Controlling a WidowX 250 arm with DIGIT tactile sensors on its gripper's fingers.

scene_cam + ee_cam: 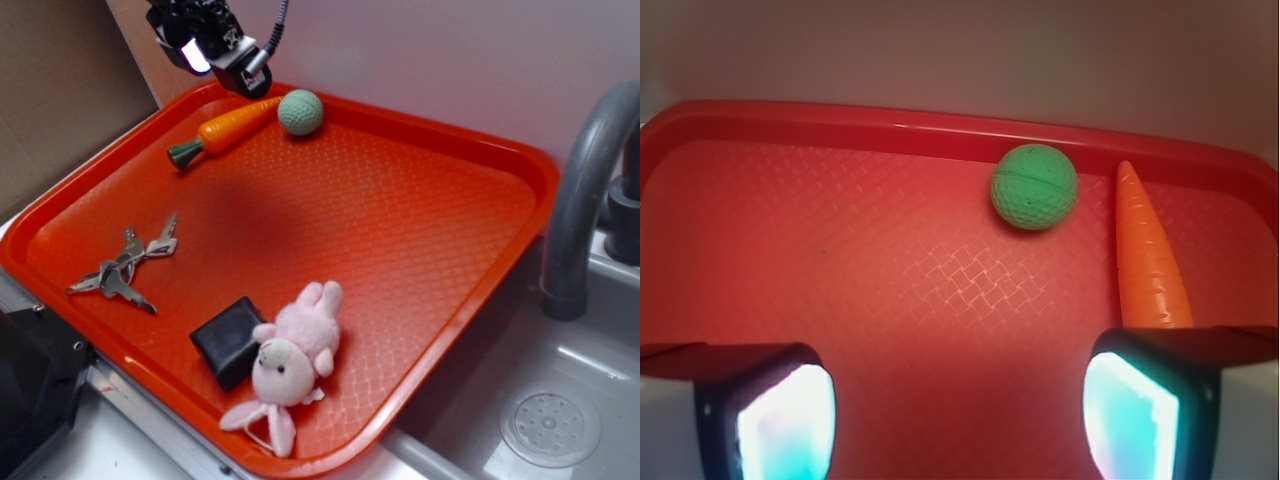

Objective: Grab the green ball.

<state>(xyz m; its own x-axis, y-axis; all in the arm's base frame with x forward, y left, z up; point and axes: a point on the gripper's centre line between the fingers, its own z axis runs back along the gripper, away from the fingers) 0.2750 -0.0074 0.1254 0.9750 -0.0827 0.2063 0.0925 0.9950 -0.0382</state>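
Observation:
The green ball [301, 112] [1034, 186], a small dimpled sphere, rests near the far rim of the orange tray [420, 220] [840, 260], just beside the tip of a toy carrot [232, 128] [1148, 260]. My gripper [222, 50] [955, 415] hovers above the tray's far left corner, left of the ball and over the carrot. It is open, with only bare tray between its glowing pads [785, 420]. In the wrist view the ball lies ahead and slightly right of the gap's centre.
A bunch of keys [128, 265] lies at the tray's left. A black wallet-like block [230, 340] and a pink plush bunny [290, 362] sit near the front edge. A grey faucet [585, 200] and sink [550, 425] stand at the right. A wall rises behind the tray.

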